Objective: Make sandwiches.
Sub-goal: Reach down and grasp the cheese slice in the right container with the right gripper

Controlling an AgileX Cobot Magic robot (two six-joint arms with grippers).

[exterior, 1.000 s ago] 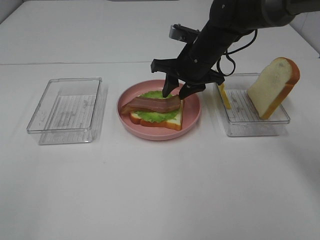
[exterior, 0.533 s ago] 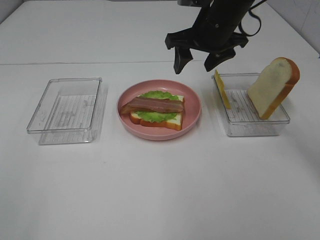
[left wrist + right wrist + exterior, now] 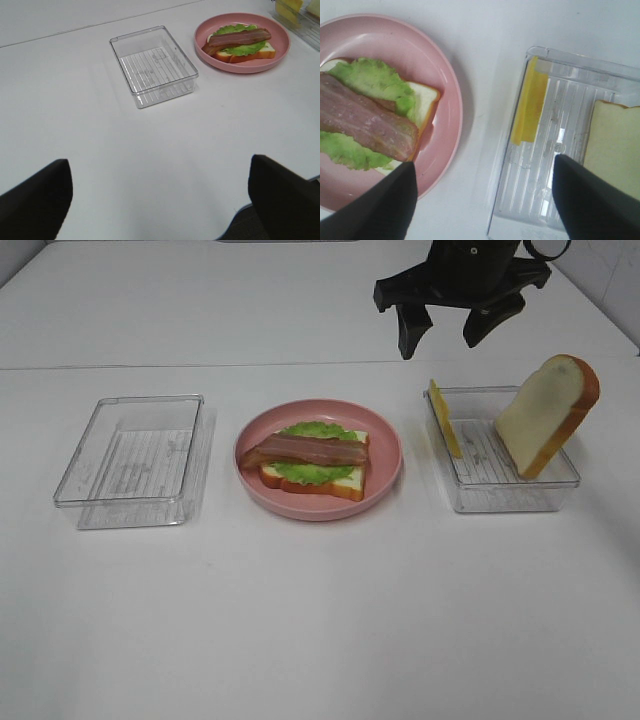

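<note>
The half-built sandwich (image 3: 310,465) lies on a round pink plate (image 3: 385,455): a bread slice, green lettuce (image 3: 312,473), and a brown bacon strip (image 3: 305,449) on top. My right gripper (image 3: 440,343) hangs open and empty high above the table, behind the right clear tray (image 3: 505,498). In that tray a yellow cheese slice (image 3: 445,420) leans on the near-plate wall and a thick bread slice (image 3: 545,415) stands tilted. The right wrist view looks down on the cheese (image 3: 530,107) between its spread fingers (image 3: 385,205). My left gripper (image 3: 160,200) is open and empty, far from the plate (image 3: 282,55).
An empty clear tray (image 3: 130,460) sits left of the plate; the left wrist view shows it as well (image 3: 155,65). White tabletop stretches in front of all three containers. The table's far seam shows in the left wrist view.
My right gripper lifted off the plate, moved up and to the right toward the right tray, and its jaws spread wider. The bacon stays on the lettuce.
</note>
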